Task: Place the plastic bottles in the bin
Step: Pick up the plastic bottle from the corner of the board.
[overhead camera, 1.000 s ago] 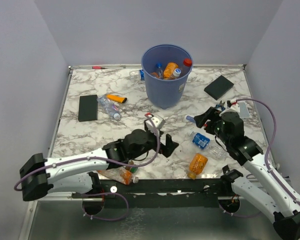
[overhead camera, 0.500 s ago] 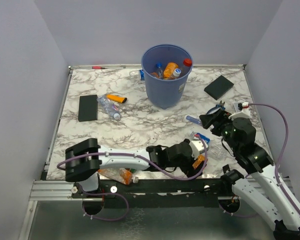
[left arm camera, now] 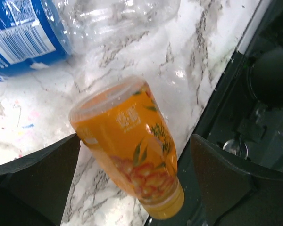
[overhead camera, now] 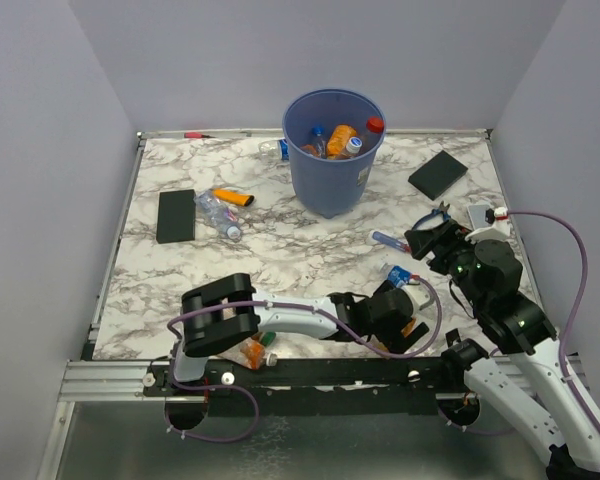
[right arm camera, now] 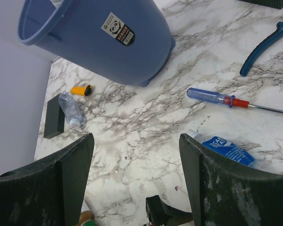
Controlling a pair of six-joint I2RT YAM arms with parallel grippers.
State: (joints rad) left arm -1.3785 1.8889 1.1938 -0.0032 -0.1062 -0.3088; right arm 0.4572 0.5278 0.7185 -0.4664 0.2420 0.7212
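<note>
Two fingers of the left gripper [left arm camera: 134,141] are spread wide astride an orange-labelled bottle [left arm camera: 132,165], lower centre-right overhead, likely lined up for pickup. The bin [overhead camera: 330,185], part-filled, is seen upper centre. The right gripper [right arm camera: 136,141] is held parted, empty.

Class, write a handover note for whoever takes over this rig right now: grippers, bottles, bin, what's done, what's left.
Left gripper: open, either side of an orange-label bottle lying at the near table edge, not gripped.
Right gripper: open, empty, above the table.
Done: several bottles in the bin.
Left: that one, a blue-label bottle beside it, a clear bottle by the black slab, an orange bottle at the near-left edge.
</note>
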